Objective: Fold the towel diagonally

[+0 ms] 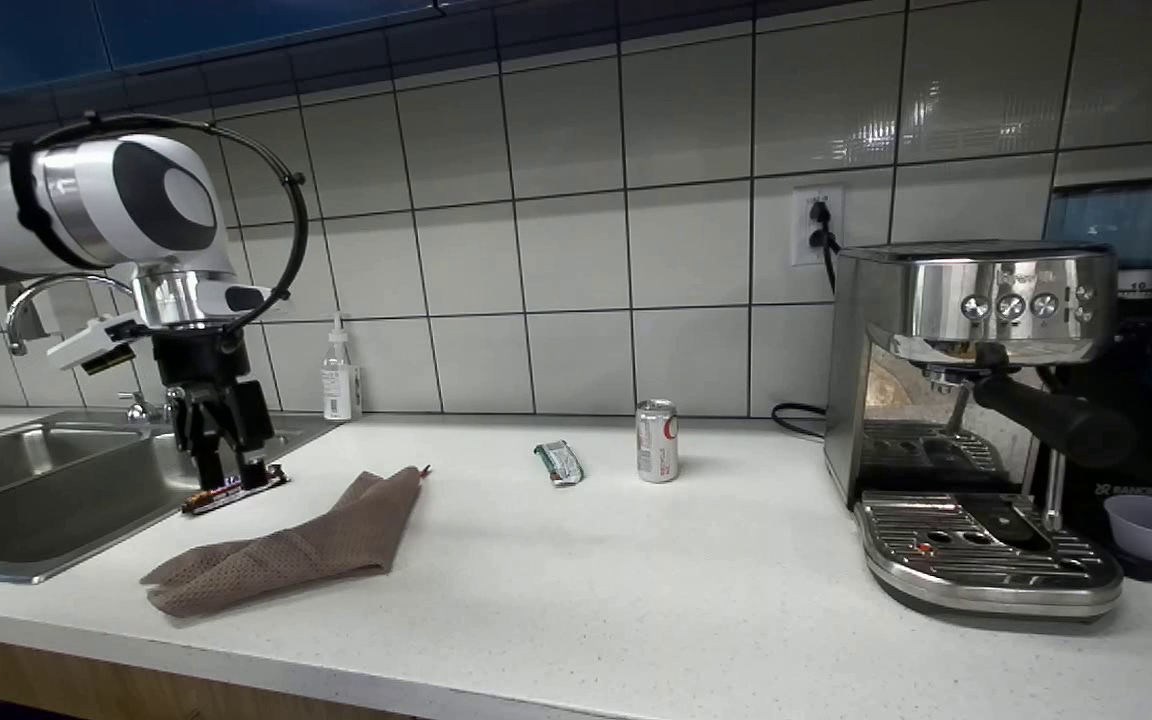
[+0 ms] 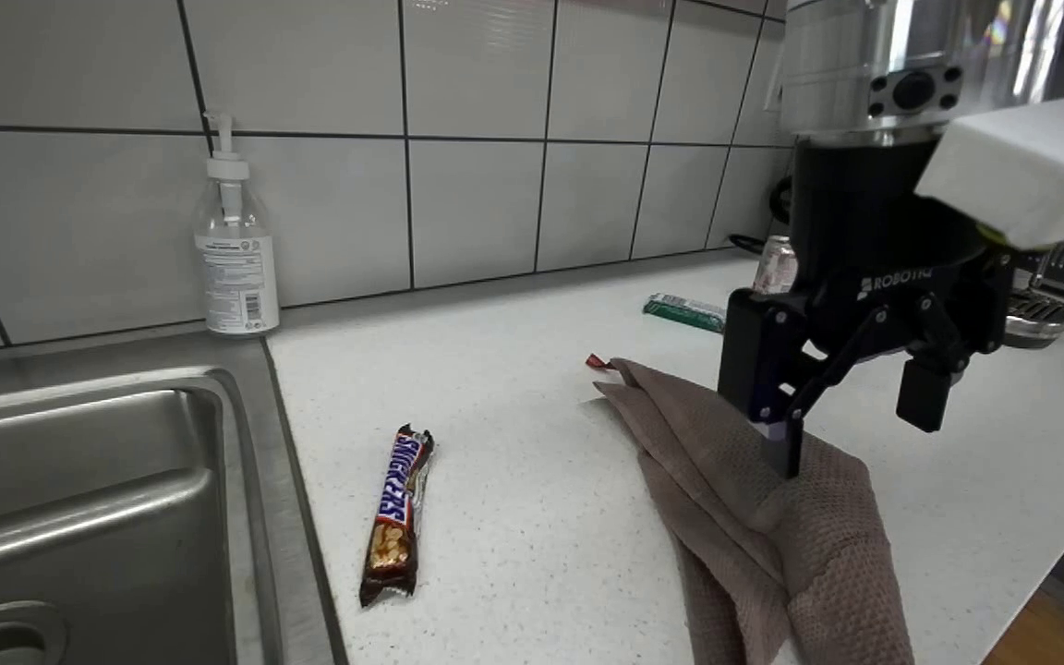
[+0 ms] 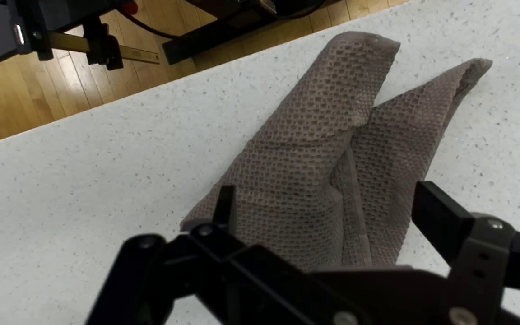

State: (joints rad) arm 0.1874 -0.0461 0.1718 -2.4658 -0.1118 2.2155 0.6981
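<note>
Towel (image 3: 287, 176) of brown dimpled cloth lies near the rectangular grey steel sink (image 2: 280, 517), loosely doubled over, edges uneven, so diagonal fold looks roughly done, squaring-up probably remaining; black two-finger claw (image 2: 853, 430) gapes wide, holding nothing.

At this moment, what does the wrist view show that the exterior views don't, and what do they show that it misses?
Only the wrist view shows a red rounded object and a yellowish bar, beyond the edge of the white counter.

Only the exterior views show the sink, Snickers bar, pump bottle, green-and-white packet, can, coffee machine and tiled wall.

All share the counter, the creased brown towel and the open gripper.
</note>
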